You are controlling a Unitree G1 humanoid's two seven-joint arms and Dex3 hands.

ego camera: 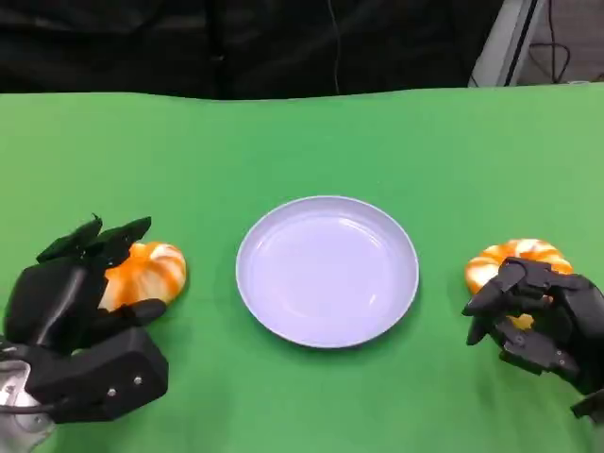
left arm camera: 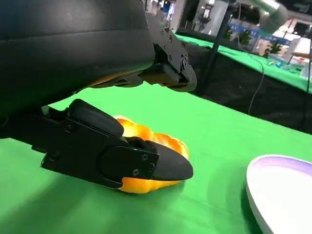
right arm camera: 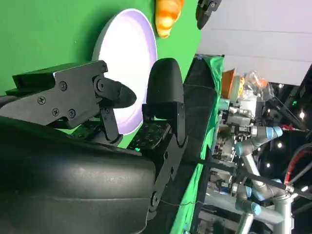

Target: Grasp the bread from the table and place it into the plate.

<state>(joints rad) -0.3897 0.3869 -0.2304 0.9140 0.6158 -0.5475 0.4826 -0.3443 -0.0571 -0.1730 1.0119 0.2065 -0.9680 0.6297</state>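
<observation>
Green table [ego camera: 311, 396] against a dark backdrop, with white plate [ego camera: 327, 271] at centre, bare. Left bread [ego camera: 146, 272] just beside plate, between fingers of left hand [ego camera: 80, 311], spread around it; firm contact not confirmed. Right bread [ego camera: 514, 267] on far side, partly covered by right hand [ego camera: 543, 316], fingers nearly closed in front of it; not held. Best done by closing evenly, lifting straight, then carrying above rim. Undersides of both breads hidden.
</observation>
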